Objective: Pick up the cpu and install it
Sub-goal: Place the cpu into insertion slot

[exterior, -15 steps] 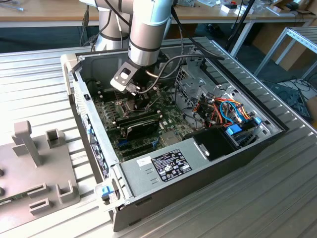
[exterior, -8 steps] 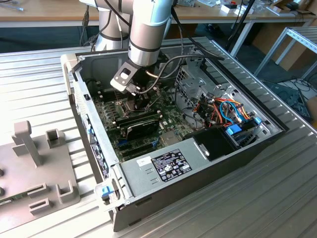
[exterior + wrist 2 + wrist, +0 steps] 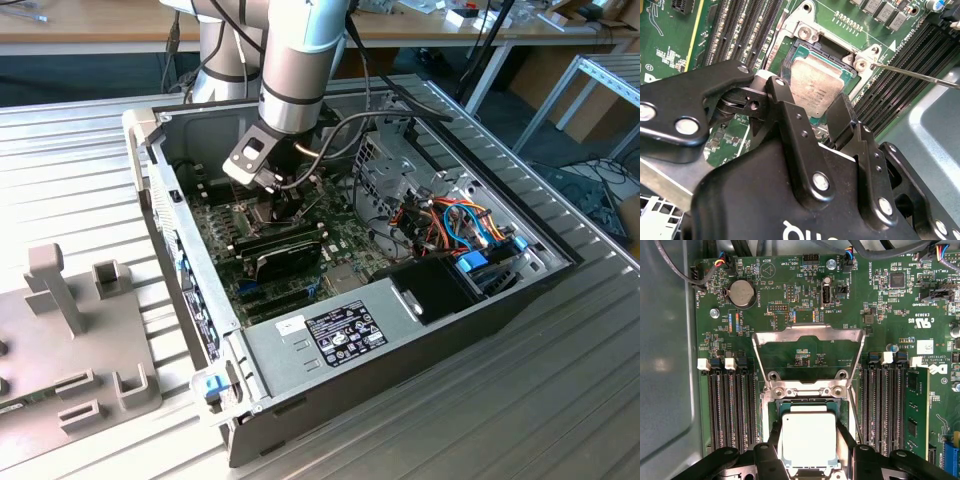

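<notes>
Silver-grey and square against green circuitry: the cpu (image 3: 807,440), lying level in the mouth of the open socket (image 3: 810,406) on the motherboard (image 3: 790,280), clamped at two opposite edges by the black fingers (image 3: 846,440) of the gripper (image 3: 808,441). Impossible to tell whether fully seated or a shade above the contacts. Hinged metal load frame (image 3: 807,331) swung open beyond the socket. In the second wrist view, thin retaining lever (image 3: 915,75) standing free to one side of the held cpu (image 3: 815,87). Banks of black memory slots (image 3: 732,405) flanking the socket on both sides, one green module (image 3: 915,405) seated in the outer bank; silver coin cell (image 3: 742,293) near the board's far edge. In the exterior view, grey arm (image 3: 300,70) angled down into an open computer case (image 3: 150,170) lying on its side on a ribbed metal table (image 3: 80,140), gripper (image 3: 288,205) low over the board. Power supply (image 3: 330,335) at the near end of the case, orange and blue cables (image 3: 455,225) bundled toward the exterior view's right.
</notes>
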`<state>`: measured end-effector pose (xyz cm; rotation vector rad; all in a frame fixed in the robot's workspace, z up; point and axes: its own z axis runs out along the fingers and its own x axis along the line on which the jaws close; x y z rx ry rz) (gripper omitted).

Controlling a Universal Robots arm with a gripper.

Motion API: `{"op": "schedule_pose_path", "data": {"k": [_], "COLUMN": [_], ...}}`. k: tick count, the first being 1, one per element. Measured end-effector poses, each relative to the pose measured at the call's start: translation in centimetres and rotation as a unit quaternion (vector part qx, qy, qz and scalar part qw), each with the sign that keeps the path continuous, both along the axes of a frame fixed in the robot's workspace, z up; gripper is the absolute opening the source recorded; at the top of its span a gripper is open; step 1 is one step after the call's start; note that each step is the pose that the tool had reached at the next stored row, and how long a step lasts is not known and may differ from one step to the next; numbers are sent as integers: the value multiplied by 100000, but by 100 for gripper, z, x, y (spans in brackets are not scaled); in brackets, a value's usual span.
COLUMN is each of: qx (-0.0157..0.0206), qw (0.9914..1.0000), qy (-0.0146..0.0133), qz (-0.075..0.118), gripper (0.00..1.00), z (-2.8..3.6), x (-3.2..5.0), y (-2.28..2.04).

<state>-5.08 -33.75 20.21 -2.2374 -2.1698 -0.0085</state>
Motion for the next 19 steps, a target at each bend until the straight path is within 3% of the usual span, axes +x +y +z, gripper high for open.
{"op": "schedule_pose_path", "data": {"k": [11,13,19], "qx": [12,6,0], "qw": [100000,100000,100000], "qy": [-2,-2,-1], "qz": [2,1,1], "gripper": [53,61,61], "z": [-2,-2,8], "x": [0,0,0], "y": [0,0,0]}}
